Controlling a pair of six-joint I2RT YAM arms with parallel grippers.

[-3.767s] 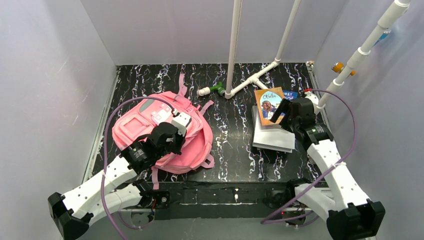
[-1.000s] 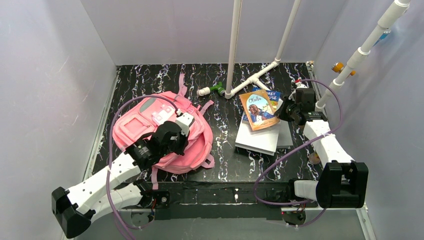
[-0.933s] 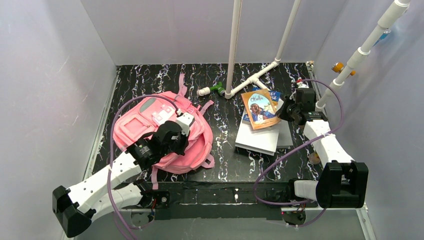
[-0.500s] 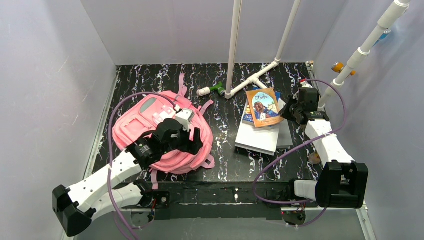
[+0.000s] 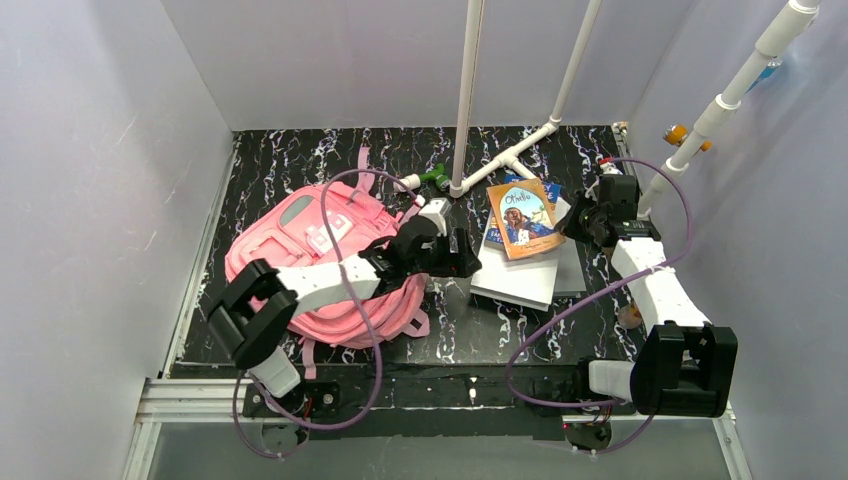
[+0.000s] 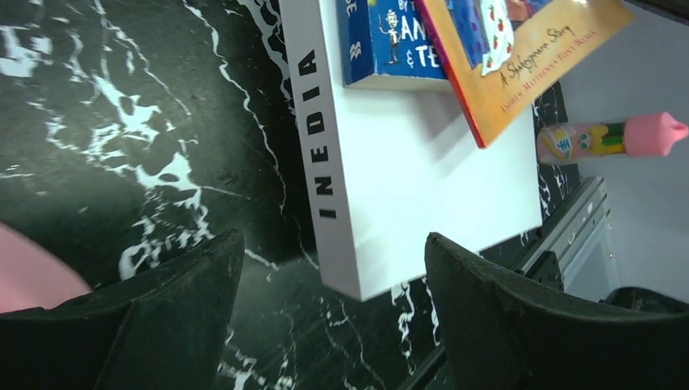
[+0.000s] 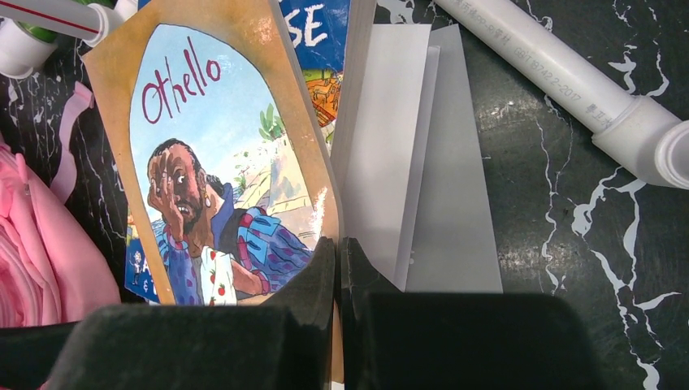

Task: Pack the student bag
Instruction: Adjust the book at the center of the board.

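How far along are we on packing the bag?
Done: nothing visibly packed; the student bag lies on the table, books outside it. In hand: the right gripper pinches the Othello book by its edge; the left gripper, open, hovers by the white book. Left: every book into the bag.

Robot lab cell, white walls (image 5: pixel 100 150), PVC frame (image 5: pixel 466 90)

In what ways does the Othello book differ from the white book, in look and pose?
The Othello book is thin, with a colourful picture cover; the white book is thick and plain, INEDIA printed on its spine. The shut right gripper pinches the Othello book by one edge; nothing grips the white book, which lies flat on a grey book. Both are rectangular and sit right of the bag.
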